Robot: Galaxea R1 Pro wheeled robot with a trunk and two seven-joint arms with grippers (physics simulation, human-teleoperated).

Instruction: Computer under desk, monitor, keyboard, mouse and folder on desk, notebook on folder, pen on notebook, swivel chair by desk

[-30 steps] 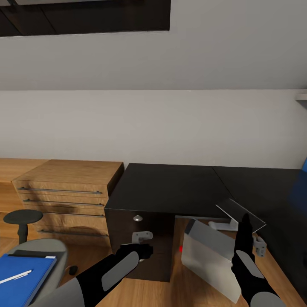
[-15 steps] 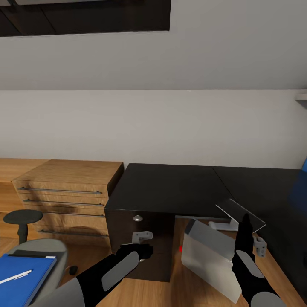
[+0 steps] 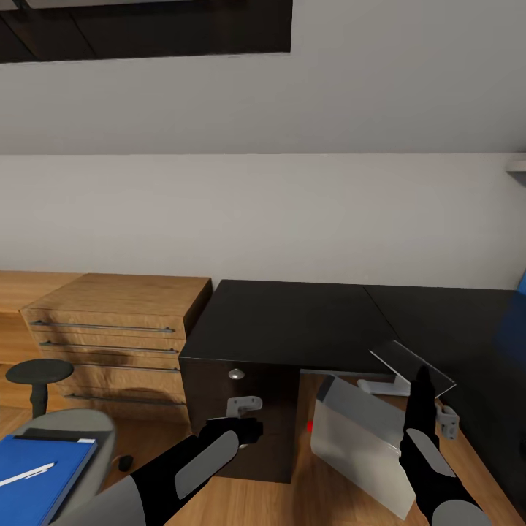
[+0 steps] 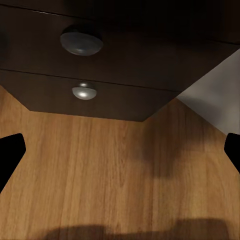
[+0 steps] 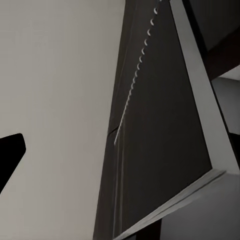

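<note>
The pale grey computer (image 3: 358,438) leans tilted on the floor under the black desk (image 3: 292,321), its red light (image 3: 310,427) facing me. My right gripper (image 3: 415,403) is open and is by the monitor, right of the computer. In the right wrist view a pale wall and a dark panel with a bead chain show, with a fingertip (image 5: 10,155) at each side. My left gripper (image 3: 241,413) hangs open before the desk's drawers (image 4: 100,55), touching nothing. The blue folder (image 3: 44,467) lies on the swivel chair's grey seat (image 3: 80,427) with the white pen (image 3: 25,475) on it. A dark notebook edge (image 3: 51,435) shows at its far side.
A light wooden drawer unit (image 3: 109,329) stands left of the desk. Before it is a round dark disc on a post (image 3: 38,372), and a small black object (image 3: 126,462) lies on the wooden floor. A blue panel (image 3: 515,314) is at the right edge.
My right forearm has shifted very slightly to the right; everything else is as it was.
</note>
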